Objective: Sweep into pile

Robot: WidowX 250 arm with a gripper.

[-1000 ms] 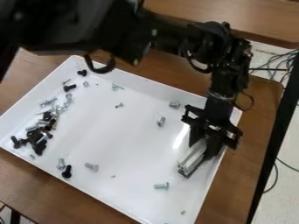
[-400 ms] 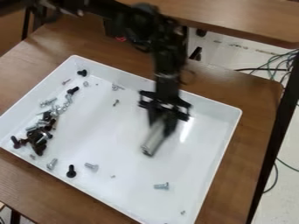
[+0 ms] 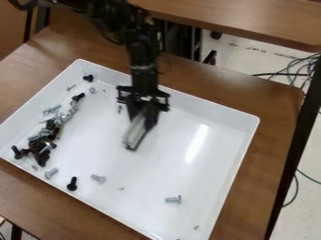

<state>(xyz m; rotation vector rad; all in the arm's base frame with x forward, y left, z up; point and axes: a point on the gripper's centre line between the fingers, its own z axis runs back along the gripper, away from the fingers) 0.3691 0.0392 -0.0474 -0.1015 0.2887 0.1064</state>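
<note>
The black two-finger gripper [image 3: 141, 122] hangs over the white rectangular tray [image 3: 216, 108], a little left of the middle of the frame. Its jaws are parted only by the width of a silver grooved metal bar [image 3: 134, 134] and grip its sides; the bar slants down to the left. The heap of black and silver bolts [image 3: 42, 143] lies along the tray's left side. Loose in the tray are a black bolt [image 3: 72, 183] at lower left, a silver bolt [image 3: 98, 178] just right of it and a silver hex bolt [image 3: 173, 199] at lower centre. The tray sits on the brown wooden counter [image 3: 274, 110].
</note>
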